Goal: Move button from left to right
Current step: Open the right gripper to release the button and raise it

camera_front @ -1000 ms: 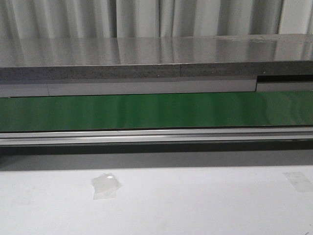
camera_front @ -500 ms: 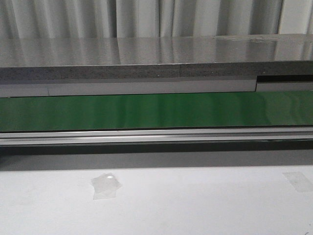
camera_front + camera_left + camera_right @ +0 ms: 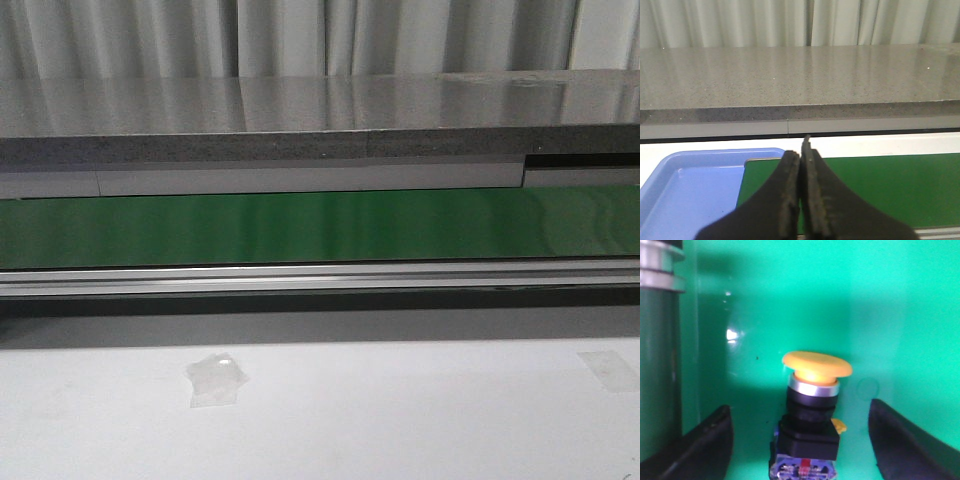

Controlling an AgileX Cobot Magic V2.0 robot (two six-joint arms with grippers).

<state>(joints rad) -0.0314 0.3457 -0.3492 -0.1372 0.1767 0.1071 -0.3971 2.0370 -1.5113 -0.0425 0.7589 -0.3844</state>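
In the right wrist view the button [image 3: 816, 365] lies on a green surface [image 3: 890, 315]. Its round yellow-orange cap sits on a silver ring, over a black boxy body with a blue base and a small red mark. My right gripper [image 3: 800, 407] is open, and its two dark fingers stand on either side of the button without touching it. My left gripper [image 3: 801, 150] is shut with nothing between its pads, over the end of the green belt [image 3: 880, 185]. In the front view neither the button nor any gripper shows.
A blue tray [image 3: 690, 190] lies beside the belt's end in the left wrist view. A grey speckled shelf [image 3: 320, 110] runs behind the green belt [image 3: 320, 225]. A metal post [image 3: 657, 340] stands near the button. Tape patches [image 3: 215, 380] mark the white table.
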